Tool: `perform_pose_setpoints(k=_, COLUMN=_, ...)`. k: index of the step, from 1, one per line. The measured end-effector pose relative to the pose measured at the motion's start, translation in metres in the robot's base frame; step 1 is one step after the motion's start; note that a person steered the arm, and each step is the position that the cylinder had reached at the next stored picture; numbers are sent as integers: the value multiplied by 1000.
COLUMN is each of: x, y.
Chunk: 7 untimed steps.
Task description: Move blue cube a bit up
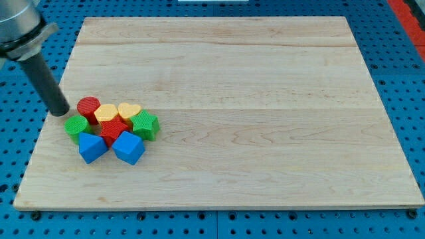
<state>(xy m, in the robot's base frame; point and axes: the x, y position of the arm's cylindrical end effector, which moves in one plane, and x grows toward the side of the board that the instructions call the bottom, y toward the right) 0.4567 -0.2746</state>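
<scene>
Probably a robotics lab bench: a pale wooden board (219, 99) lies on a blue perforated mounting plate (398, 60).

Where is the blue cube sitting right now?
The blue cube sits at the view's lower left of the board, at the cluster's bottom edge, right of another blue block, below the red star.

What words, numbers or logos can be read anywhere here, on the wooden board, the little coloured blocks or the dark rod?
None: no readable text shows in the camera view.
The pale wooden board is bare wood grain.
The blue cube and the other small coloured blocks carry no marks.
The dark rod ending in my tip, left of the blocks, shows no label.
</scene>
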Motion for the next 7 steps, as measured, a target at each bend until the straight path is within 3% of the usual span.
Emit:
perform_pose_setpoints(k=1, x=28, y=-21)
perform_pose_setpoints(k=3, x=60, y=26)
perform_pose_setpoints(k=4, x=84, y=22)
perform_pose_setpoints(k=7, x=90, y=65)
